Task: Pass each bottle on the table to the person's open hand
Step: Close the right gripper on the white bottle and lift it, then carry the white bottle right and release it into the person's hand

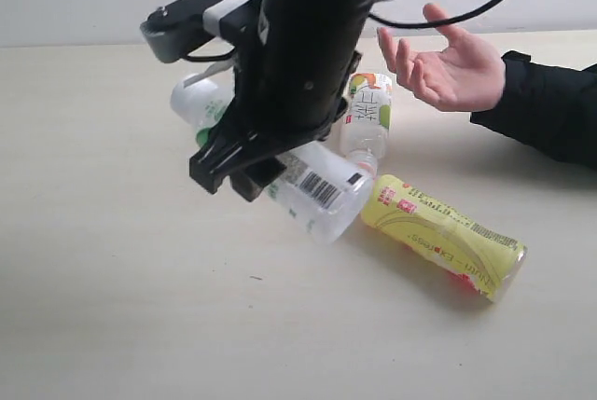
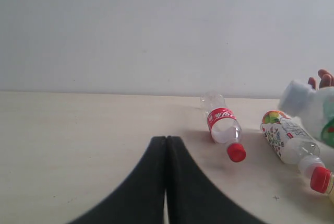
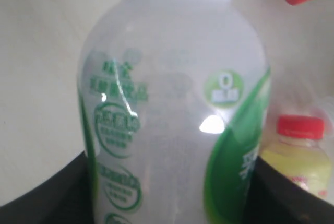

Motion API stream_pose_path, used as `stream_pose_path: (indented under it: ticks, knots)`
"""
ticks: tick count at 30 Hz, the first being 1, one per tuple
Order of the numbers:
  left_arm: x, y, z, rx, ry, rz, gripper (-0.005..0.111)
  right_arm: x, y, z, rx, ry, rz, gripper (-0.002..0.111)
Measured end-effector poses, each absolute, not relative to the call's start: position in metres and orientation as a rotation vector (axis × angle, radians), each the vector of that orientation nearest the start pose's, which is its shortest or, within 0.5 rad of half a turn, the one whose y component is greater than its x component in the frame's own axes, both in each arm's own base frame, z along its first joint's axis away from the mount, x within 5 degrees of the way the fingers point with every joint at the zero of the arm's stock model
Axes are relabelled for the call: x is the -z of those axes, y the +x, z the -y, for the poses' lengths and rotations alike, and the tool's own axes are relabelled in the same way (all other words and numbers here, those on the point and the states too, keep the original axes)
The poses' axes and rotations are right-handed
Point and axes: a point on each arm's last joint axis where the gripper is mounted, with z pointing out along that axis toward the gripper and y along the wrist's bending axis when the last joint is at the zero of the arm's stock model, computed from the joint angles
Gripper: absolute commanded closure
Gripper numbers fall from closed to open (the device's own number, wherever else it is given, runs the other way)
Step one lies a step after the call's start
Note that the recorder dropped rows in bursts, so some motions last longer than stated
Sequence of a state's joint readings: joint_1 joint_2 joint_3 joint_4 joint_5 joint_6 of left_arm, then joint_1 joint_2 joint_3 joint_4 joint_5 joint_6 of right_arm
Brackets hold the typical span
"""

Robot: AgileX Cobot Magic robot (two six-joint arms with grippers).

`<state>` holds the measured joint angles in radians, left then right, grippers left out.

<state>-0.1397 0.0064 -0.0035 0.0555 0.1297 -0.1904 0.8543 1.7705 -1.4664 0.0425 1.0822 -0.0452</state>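
Note:
My right gripper (image 1: 235, 165) (image 3: 169, 185) is shut on the white green-labelled bottle (image 1: 317, 193) (image 3: 172, 104), holding it tilted just above the table (image 1: 112, 279). The person's open hand (image 1: 452, 66) waits palm up at the far right, apart from this bottle. A yellow bottle (image 1: 443, 237) (image 3: 297, 156) lies on its side to the right. The clear bottle with the green-orange label (image 1: 368, 116) (image 2: 287, 136) lies behind the arm. The red-labelled bottle (image 2: 223, 125) is hidden by the arm in the exterior view. My left gripper (image 2: 166, 141) is shut on nothing, short of the bottles.
The black right arm (image 1: 308, 36) and its grey wrist camera housing (image 1: 191, 20) fill the upper middle of the exterior view. The person's black sleeve (image 1: 550, 106) lies along the right edge. A pale wall (image 2: 156, 25) stands behind the table.

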Motion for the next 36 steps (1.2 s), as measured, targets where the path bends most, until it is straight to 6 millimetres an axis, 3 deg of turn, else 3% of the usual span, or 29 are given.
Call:
stream_pose_path:
  ticks: [8,18,24,36]
  knots:
    - [-0.202,0.056,0.007,0.207,-0.002,-1.620,0.107,-0.331,0.219,-0.239,-0.170,-1.123,-2.603,0.108]
    - [-0.202,0.056,0.007,0.207,-0.002,-1.620,0.107,-0.374,0.223,-0.186,-0.193,-0.796,-2.581,0.108]
    - [-0.202,0.056,0.007,0.207,-0.002,-1.620,0.107,-0.378,0.238,-0.161,-0.176,-0.603,-2.619,0.108]
    - [-0.202,0.056,0.007,0.207,-0.002,-1.620,0.107,-0.359,0.283,-0.109,-0.078,-0.328,-2.722,0.108]
